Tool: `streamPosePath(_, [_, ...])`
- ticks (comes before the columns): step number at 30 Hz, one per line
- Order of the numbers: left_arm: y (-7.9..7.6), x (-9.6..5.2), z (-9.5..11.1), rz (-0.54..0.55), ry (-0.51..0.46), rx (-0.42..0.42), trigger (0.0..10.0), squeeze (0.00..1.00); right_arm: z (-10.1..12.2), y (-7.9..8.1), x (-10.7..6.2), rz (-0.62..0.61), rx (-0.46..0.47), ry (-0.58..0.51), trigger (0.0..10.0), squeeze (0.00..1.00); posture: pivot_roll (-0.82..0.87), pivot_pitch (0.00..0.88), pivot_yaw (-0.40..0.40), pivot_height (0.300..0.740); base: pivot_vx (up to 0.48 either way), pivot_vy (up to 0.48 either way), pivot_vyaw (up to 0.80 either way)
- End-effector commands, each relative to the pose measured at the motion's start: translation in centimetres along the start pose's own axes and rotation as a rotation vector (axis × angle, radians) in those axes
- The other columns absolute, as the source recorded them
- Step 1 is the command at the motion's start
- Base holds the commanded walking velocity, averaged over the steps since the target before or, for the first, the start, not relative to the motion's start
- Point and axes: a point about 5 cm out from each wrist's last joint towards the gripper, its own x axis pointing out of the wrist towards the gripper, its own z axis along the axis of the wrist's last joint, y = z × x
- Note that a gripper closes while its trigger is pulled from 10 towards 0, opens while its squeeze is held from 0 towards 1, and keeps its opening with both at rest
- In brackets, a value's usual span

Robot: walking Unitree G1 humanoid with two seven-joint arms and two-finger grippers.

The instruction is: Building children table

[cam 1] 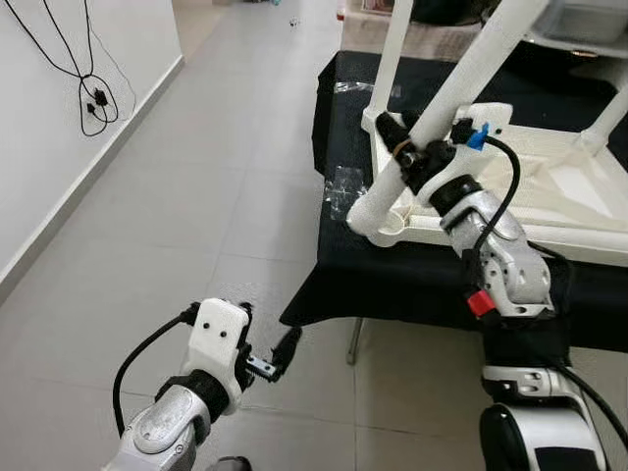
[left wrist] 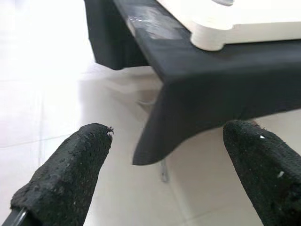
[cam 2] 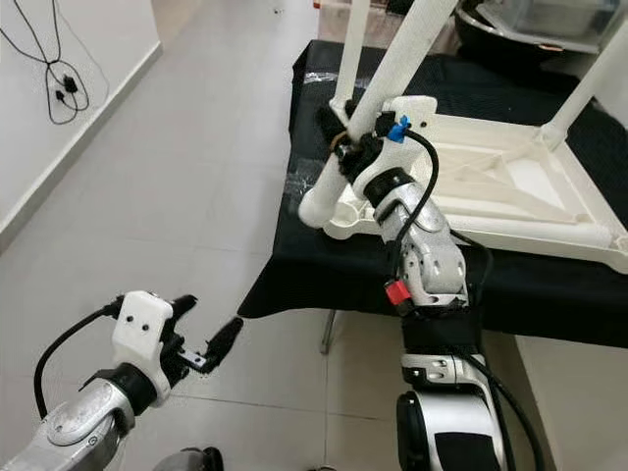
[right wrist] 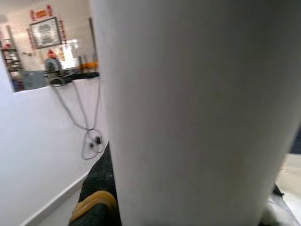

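A white children's table (cam 1: 559, 186) lies upside down on a black-draped table (cam 1: 392, 280). At its near left corner a thick white leg (cam 1: 461, 83) slants up to the right, its lower end (cam 1: 378, 206) at the corner socket. My right gripper (cam 1: 407, 147) is shut on this leg just above the corner; the right wrist view shows the leg (right wrist: 197, 113) up close. Two other legs (cam 1: 392, 49) (cam 1: 610, 118) stand in their corners. My left gripper (cam 1: 270, 334) hangs open and holds nothing, at table-top height in front of the cloth's corner, fingers (left wrist: 70, 174) wide apart.
Crumpled clear plastic (cam 1: 343, 186) lies on the cloth's left edge. A metal table leg (cam 1: 353, 339) shows under the cloth. Light tiled floor (cam 1: 196, 196) stretches to the left, up to a white wall with dangling black cables (cam 1: 93, 103).
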Motion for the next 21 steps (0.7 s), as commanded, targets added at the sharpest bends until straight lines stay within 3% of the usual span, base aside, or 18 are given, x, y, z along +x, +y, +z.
streamPosePath(1, [0.0, -0.2, -0.1, 0.026, -0.003, 0.004, 10.0, 0.0, 0.4, -0.1, 0.1, -0.02, -0.012, -0.032, 10.0, 0.0, 0.1, 0.087, -0.099, 0.74, 0.0, 0.0, 0.0])
streamPosePath(6, [-0.1, -0.2, 0.0, 0.056, -0.017, -0.012, 10.0, 0.0, 0.5, 0.5, 0.3, -0.039, -0.006, -0.054, 10.0, 0.0, 0.1, 0.083, -0.104, 0.74, 0.173, 0.0, 0.0])
streamPosePath(11, [-0.8, -0.2, -0.1, 0.012, -0.023, -0.018, 10.0, 0.0, 0.5, 0.9, 0.6, -0.035, 0.023, -0.066, 10.0, 0.0, 0.1, 0.085, -0.105, 0.74, 0.309, 0.0, 0.0])
streamPosePath(21, [-1.2, -0.1, -0.2, 0.023, -0.027, -0.016, 10.0, 0.0, 0.2, 1.4, 0.9, -0.05, 0.027, -0.077, 10.0, 0.0, 0.1, 0.094, -0.108, 0.74, 0.446, 0.0, 0.0])
